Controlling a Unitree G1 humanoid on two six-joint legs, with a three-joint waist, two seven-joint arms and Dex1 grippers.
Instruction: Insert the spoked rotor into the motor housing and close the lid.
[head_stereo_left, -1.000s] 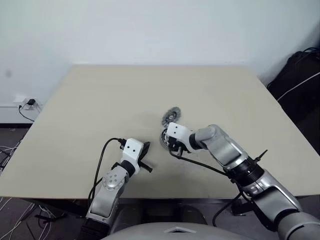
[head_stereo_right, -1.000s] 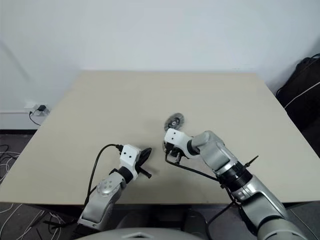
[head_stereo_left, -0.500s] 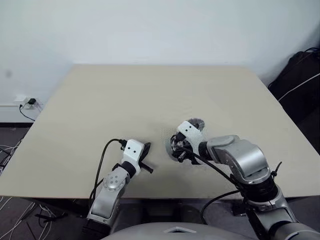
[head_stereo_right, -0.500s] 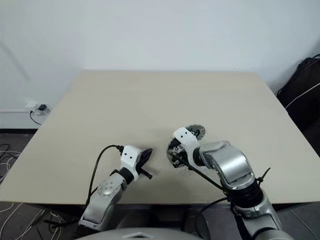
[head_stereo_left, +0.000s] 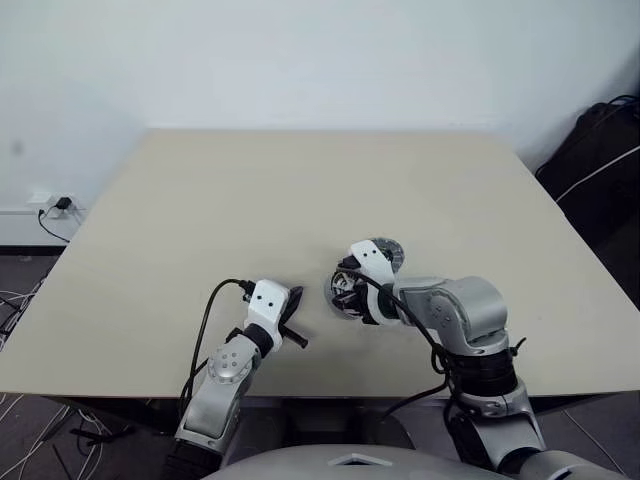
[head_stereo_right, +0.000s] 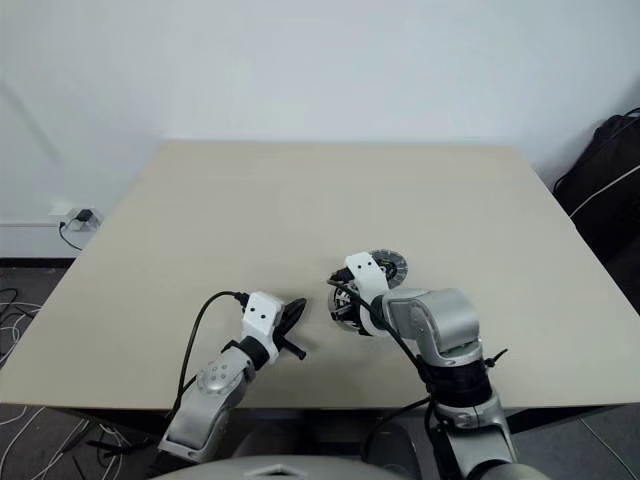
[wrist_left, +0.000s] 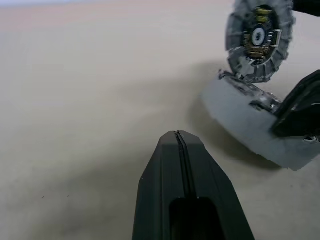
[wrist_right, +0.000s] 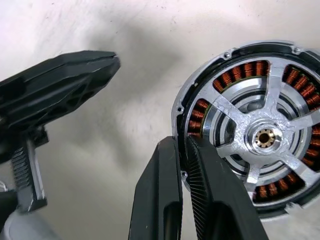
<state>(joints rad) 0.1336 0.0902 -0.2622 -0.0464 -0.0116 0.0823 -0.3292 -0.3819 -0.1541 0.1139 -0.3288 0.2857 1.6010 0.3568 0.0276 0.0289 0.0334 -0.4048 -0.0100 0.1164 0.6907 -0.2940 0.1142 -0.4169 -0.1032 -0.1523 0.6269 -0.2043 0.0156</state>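
Observation:
The motor housing (wrist_right: 250, 130) shows its ring of copper windings. The silver spoked rotor (wrist_right: 263, 137) sits inside that ring. My right gripper (wrist_right: 181, 142) is shut on the housing's rim and holds it tilted over the table, near the front middle (head_stereo_left: 345, 290). The ribbed lid (head_stereo_left: 390, 250) stands tilted just behind my right wrist, with its dark hub facing my left wrist camera (wrist_left: 257, 37). My left gripper (head_stereo_left: 290, 305) hovers shut and empty above the table, a short way left of the housing.
The beige table (head_stereo_left: 250, 200) has open surface to the back and both sides. A black bag (head_stereo_left: 600, 160) sits past the right edge. A wall socket with cables (head_stereo_left: 55, 207) is low on the wall to the left.
My right wrist rolled and its forearm swung in toward me, turning the held housing. The lid now shows further right, behind the wrist. The left arm stayed still.

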